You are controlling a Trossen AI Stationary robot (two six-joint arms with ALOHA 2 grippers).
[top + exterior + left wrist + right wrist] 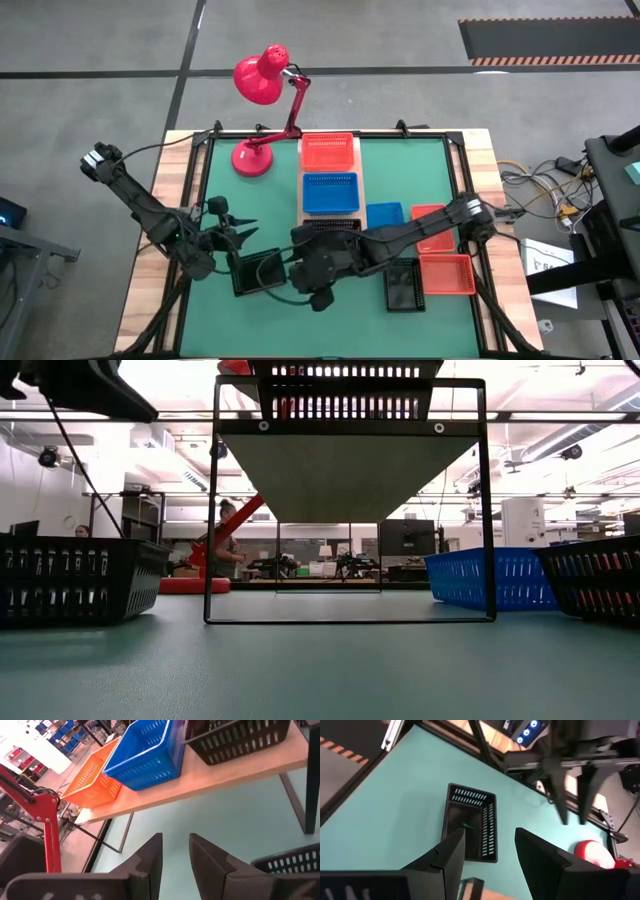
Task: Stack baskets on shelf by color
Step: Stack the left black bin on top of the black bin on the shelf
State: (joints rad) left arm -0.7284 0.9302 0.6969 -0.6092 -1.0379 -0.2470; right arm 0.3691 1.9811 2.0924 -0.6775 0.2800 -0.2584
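Observation:
The light-wood shelf [363, 170] carries a red-orange basket [328, 150], a blue basket [330, 192] and a black basket [322, 226] in a row. The left wrist view also shows them as the orange basket [92, 777], the blue basket [142, 755] and the black basket [235, 740]. Another black basket [257, 272] rests flat on the green mat and appears again in the right wrist view [470, 822]. My left gripper [250, 230] [175, 837] hovers nearly closed left of the shelf. My right gripper [292, 262] [490, 832] is open above that mat basket's right side.
More baskets lie on the mat right of the shelf: a blue one [385, 215], two red-orange ones [432, 228] [447, 273] and a black one [403, 285]. A red desk lamp [262, 80] stands at the far left, and a raised frame edges the table [430, 135].

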